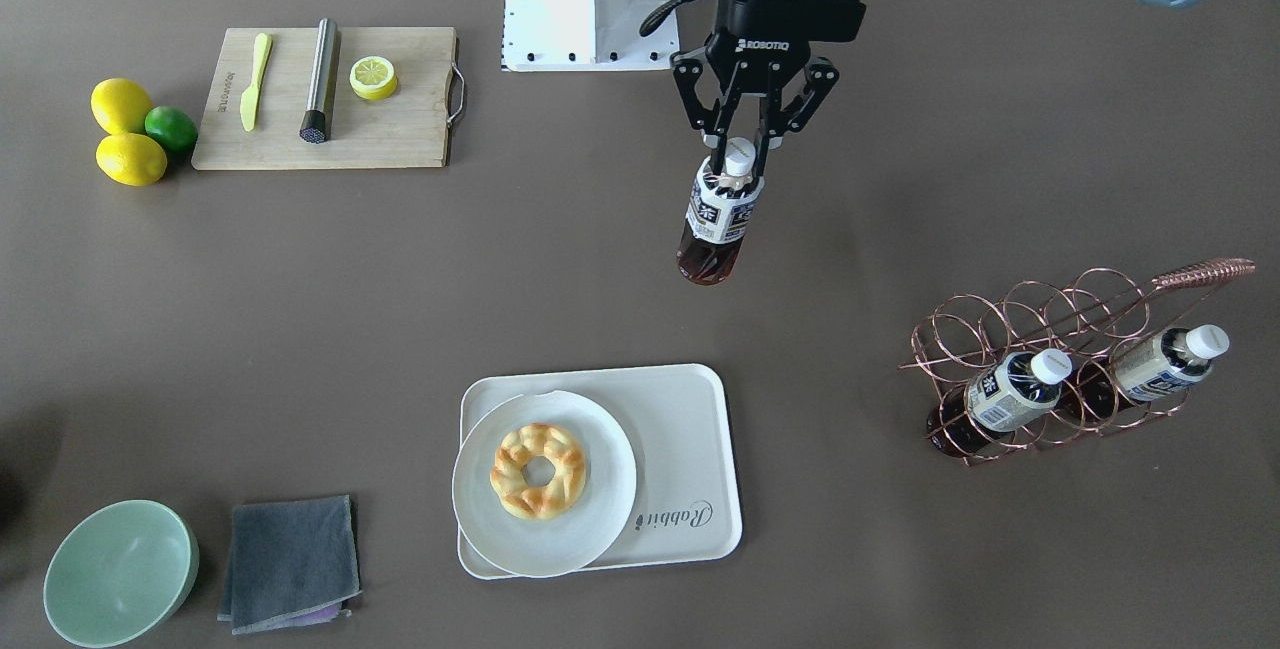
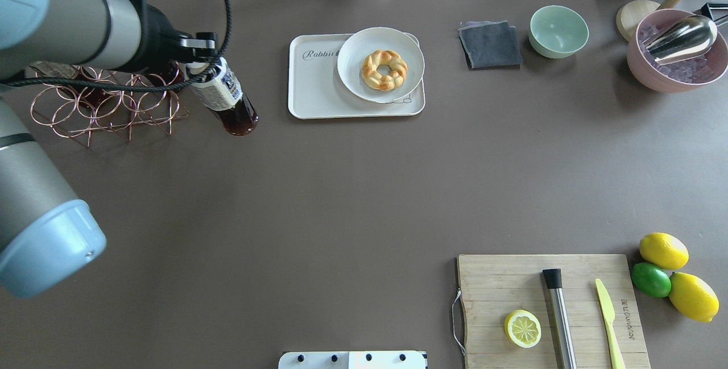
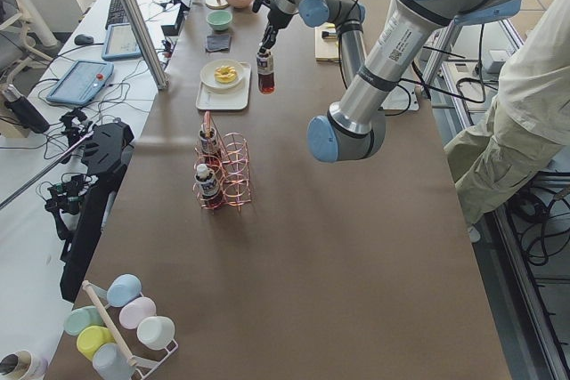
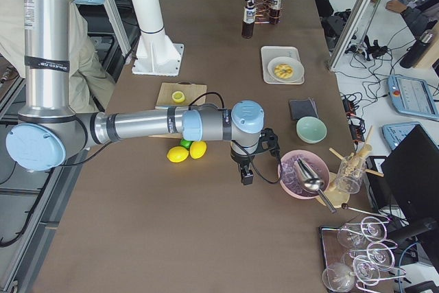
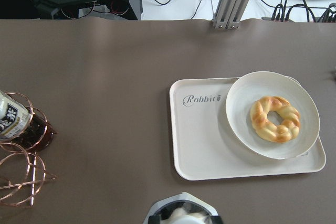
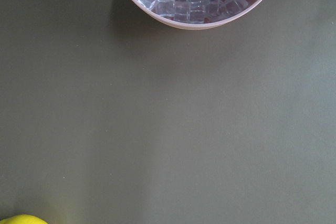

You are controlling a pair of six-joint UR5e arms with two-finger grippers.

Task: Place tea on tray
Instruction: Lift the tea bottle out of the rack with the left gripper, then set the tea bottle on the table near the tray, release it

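Note:
My left gripper [image 1: 738,157] is shut on the neck of a tea bottle [image 1: 718,221] with a white cap and white-and-navy label. It holds the bottle upright above the table, between the copper wire rack [image 1: 1050,329] and the off-white "Rabbit" tray [image 1: 685,429]. The held bottle [image 2: 228,99] is to the left of the tray [image 2: 313,87] in the overhead view. Two more tea bottles [image 1: 1012,391] [image 1: 1165,364] stand in the rack. My right gripper [image 4: 245,173] hovers by the pink ice bowl; I cannot tell if it is open or shut.
A round white plate [image 1: 590,519] with a ring pastry [image 1: 538,469] covers half the tray. A grey cloth [image 2: 489,45], green bowl [image 2: 558,30] and pink ice bowl [image 2: 677,67] stand beyond. A cutting board [image 2: 512,278] and lemons [image 2: 662,249] are near the robot.

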